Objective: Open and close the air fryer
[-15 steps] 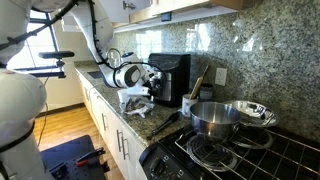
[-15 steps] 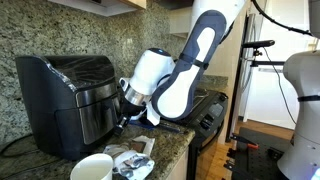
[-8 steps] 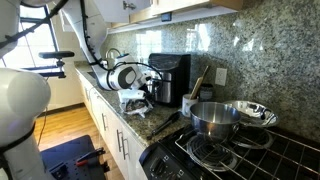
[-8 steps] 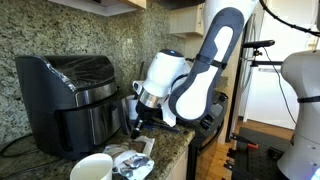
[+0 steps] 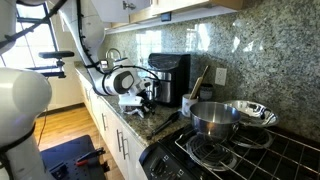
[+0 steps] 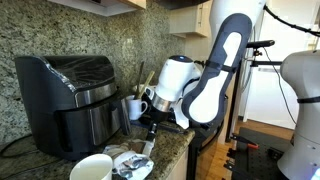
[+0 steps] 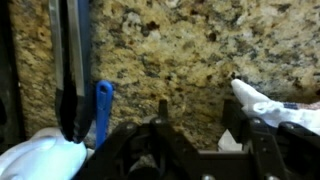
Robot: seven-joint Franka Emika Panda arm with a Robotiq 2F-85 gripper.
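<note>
Arm [image 6: 222, 70] arched forward, elbow high; wrist bent; hand [image 6: 150, 124] tilted downward; finger spread unclear.

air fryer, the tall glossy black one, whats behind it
Behind the tall glossy black air fryer rises the speckled granite backsplash; the stretch directly behind its body is covered.

You're getting bright daylight pouring through the window [image 5: 35, 45], washing out that side. Glare is streaking the air fryer [image 6: 80, 68] top and the steel pot [image 5: 212, 118]. Your wrist view is coming through dim, soft and grainy.
</note>
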